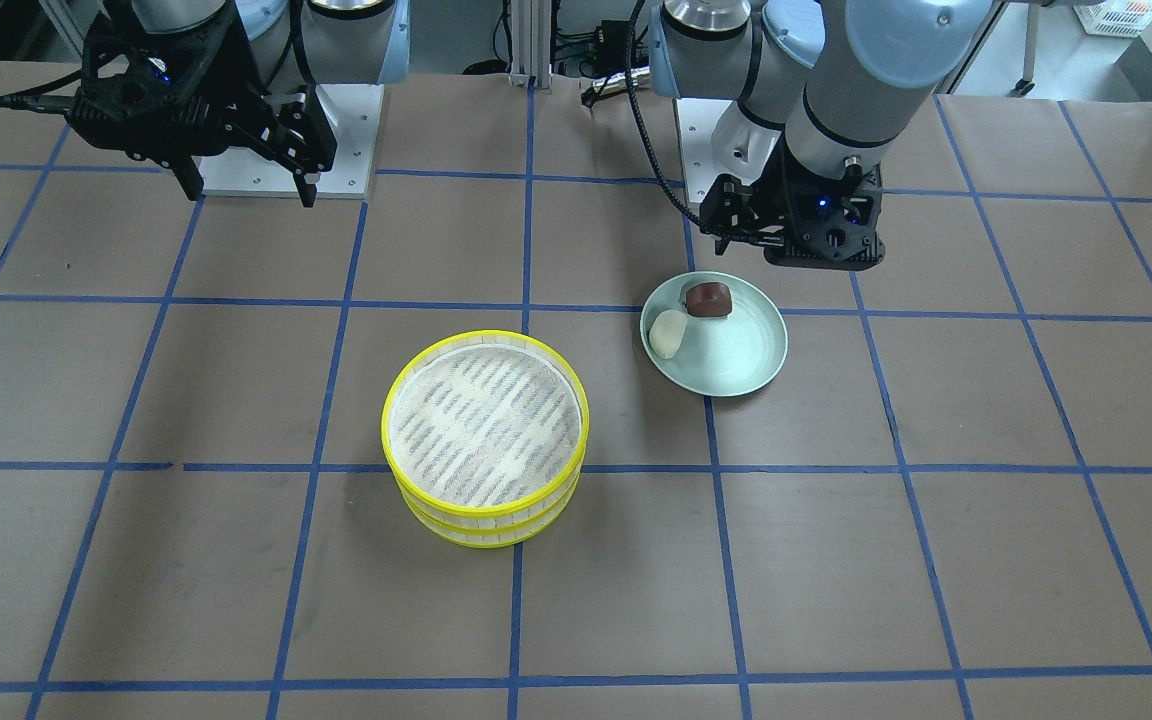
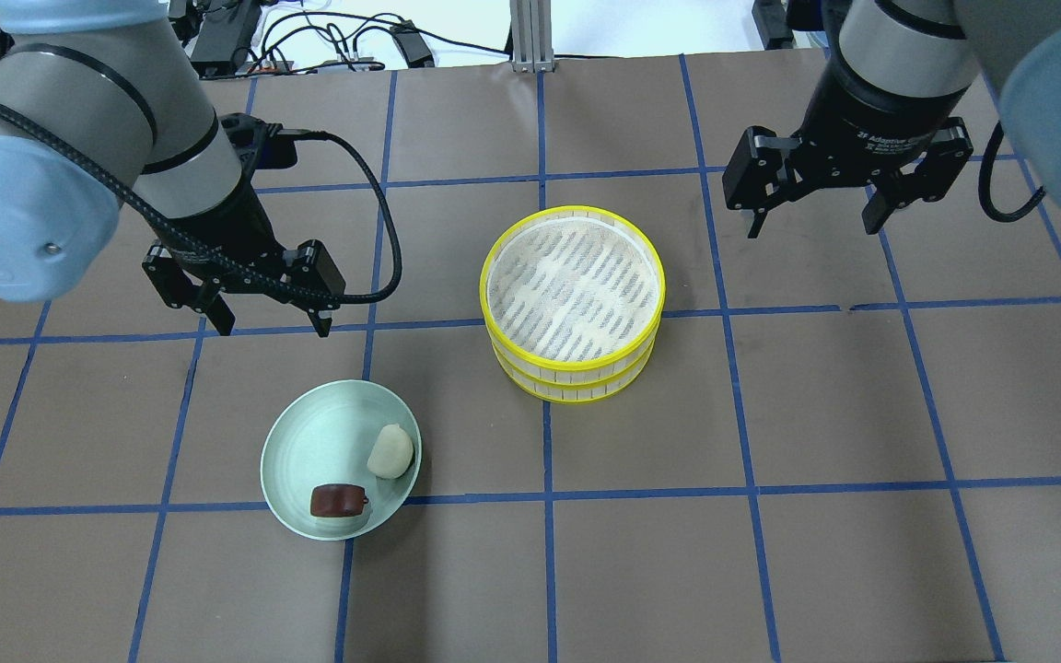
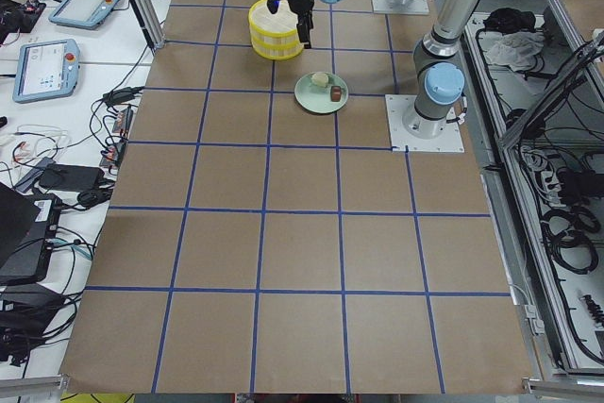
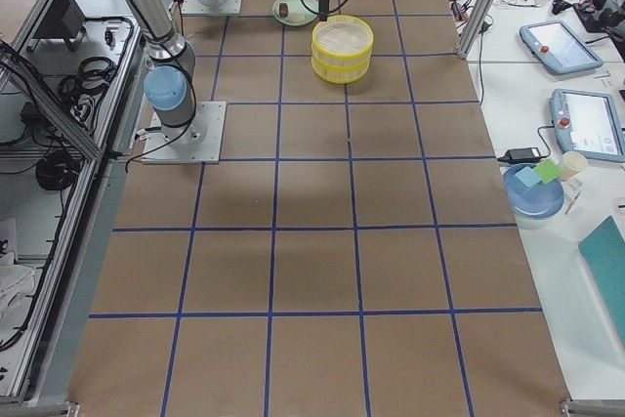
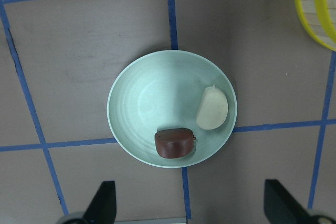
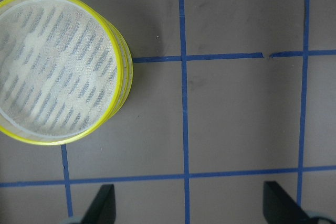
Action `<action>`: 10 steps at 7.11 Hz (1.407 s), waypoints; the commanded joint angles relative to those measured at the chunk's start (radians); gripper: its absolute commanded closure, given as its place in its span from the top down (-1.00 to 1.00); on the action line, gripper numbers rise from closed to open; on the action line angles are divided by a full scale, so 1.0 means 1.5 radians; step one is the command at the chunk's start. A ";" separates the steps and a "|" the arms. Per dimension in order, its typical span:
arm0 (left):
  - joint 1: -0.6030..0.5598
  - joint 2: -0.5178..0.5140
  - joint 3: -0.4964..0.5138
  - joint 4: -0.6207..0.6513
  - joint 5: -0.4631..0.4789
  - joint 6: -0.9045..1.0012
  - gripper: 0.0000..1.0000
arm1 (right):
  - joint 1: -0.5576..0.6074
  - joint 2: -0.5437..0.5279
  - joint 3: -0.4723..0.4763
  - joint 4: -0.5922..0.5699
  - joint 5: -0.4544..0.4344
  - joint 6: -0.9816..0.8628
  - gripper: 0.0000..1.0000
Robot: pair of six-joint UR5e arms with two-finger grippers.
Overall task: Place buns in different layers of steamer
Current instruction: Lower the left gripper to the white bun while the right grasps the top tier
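Two steamer layers (image 2: 573,287) with yellow rims are stacked mid-table, and the top mesh floor is bare; they also show in the front view (image 1: 484,425) and the right wrist view (image 6: 55,66). The cream-white bun (image 2: 390,451) and the reddish-brown bun (image 2: 338,501) lie on a pale green plate (image 2: 309,442). The left wrist view shows both buns, the cream-white one (image 5: 212,108) and the reddish-brown one (image 5: 175,142). My left gripper (image 2: 269,329) is open and empty, held high over the plate. My right gripper (image 2: 811,228) is open and empty, held high beside the steamer.
The table is brown with a blue tape grid (image 2: 544,488). The plate (image 1: 736,350) sits about one grid square from the steamer stack. Both arm bases (image 1: 336,130) stand at the table's robot side. Tablets and cables lie beyond the table's far edge (image 3: 85,7).
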 commanded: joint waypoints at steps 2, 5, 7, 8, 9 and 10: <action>-0.002 -0.043 -0.057 0.013 -0.071 0.036 0.96 | 0.047 0.198 0.004 -0.175 0.000 0.007 0.87; -0.002 -0.102 -0.093 0.036 -0.070 0.042 0.94 | 0.050 0.249 0.035 -0.184 0.009 0.010 0.57; -0.002 -0.145 -0.093 0.067 -0.072 0.042 0.86 | 0.050 0.270 0.036 -0.183 0.047 0.009 0.46; -0.007 -0.162 -0.094 0.073 -0.072 0.042 0.86 | 0.049 0.270 0.035 -0.183 0.046 0.010 0.12; -0.010 -0.174 -0.101 0.073 -0.071 0.042 0.86 | 0.049 0.265 0.035 -0.180 0.042 0.009 -0.37; -0.010 -0.186 -0.107 0.074 -0.069 0.042 0.80 | 0.048 0.260 0.035 -0.158 0.043 0.008 -0.74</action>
